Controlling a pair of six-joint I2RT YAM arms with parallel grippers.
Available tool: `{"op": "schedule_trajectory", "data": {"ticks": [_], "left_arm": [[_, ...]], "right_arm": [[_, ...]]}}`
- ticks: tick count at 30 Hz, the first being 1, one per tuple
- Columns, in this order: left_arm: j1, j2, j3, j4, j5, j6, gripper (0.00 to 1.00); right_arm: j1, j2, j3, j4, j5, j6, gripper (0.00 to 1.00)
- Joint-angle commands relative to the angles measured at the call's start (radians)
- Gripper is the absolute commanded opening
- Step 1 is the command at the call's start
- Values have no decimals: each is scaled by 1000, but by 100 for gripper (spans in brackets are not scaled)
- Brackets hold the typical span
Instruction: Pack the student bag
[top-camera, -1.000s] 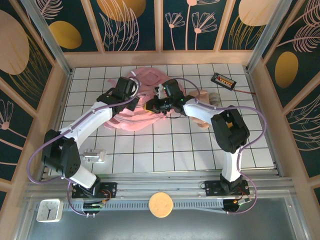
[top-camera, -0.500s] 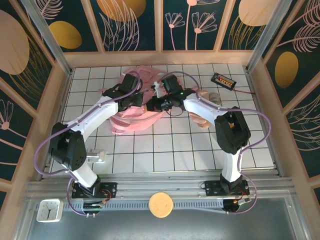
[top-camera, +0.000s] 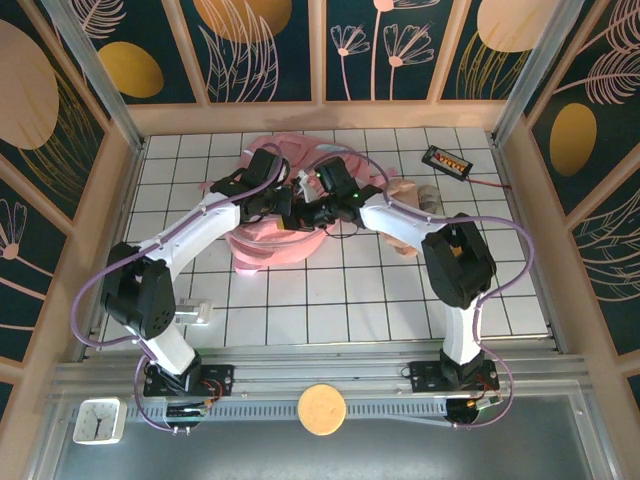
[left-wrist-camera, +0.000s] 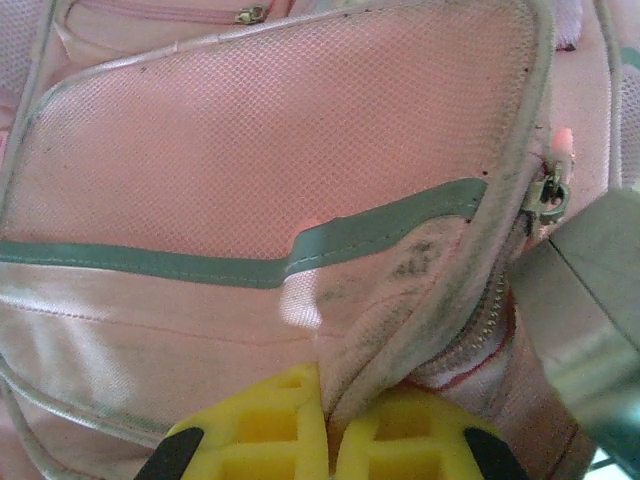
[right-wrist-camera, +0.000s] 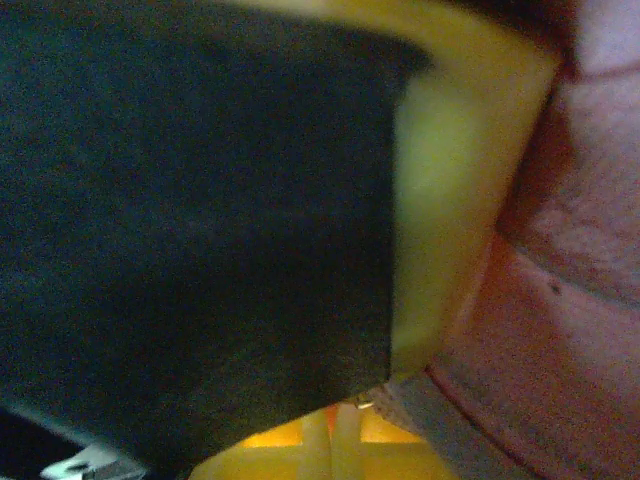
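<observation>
We find the student bag (top-camera: 262, 246) crumpled far-centre on the surface (top-camera: 380, 290) — left gripper (left-wrist-camera: 322, 398), jaws clamped on its fabric beside a zipper (left-wrist-camera: 548, 196); right gripper (right-wrist-camera: 338, 440), jaws closed, against the pink cloth.

student bag (top-camera: 262, 245) on table (top-camera: 330, 300) at far centre, pouch (top-camera: 408, 188) to its right; clock (top-camera: 98, 420) near left
</observation>
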Motion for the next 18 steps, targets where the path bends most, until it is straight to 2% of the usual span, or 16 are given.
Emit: {"op": "schedule_trajectory", "data": {"ticks": [1,3,5,7,8,10,12,14,16,18], "left_arm": [[-10,17,74,241,109,-142,0],[-10,17,80,261,132,-179,0],[-10,49,90,279,158,-213,0],[-10,61,102,293,176,-237,0],[-10,66,107,299,186,-243,0],[-10,72,126,287,192,-234,0],[-10,70,131,277,206,-203,0],[-9,59,118,276,238,-154,0],[-9,47,101,269,262,-113,0],[-8,33,79,268,287,-72,0]], "right_arm": [[81,-37,-116,288,52,193,0],[90,-65,-191,441,96,258,0],[97,-80,-185,399,184,232,0],[97,-84,-232,532,180,281,0],[97,-70,-232,560,171,298,5],[99,-53,-203,506,170,290,16],[96,-70,-213,476,180,282,26],[86,-112,-231,409,179,261,41],[79,-160,-245,306,172,221,50],[73,-220,-274,200,167,177,55]]}}
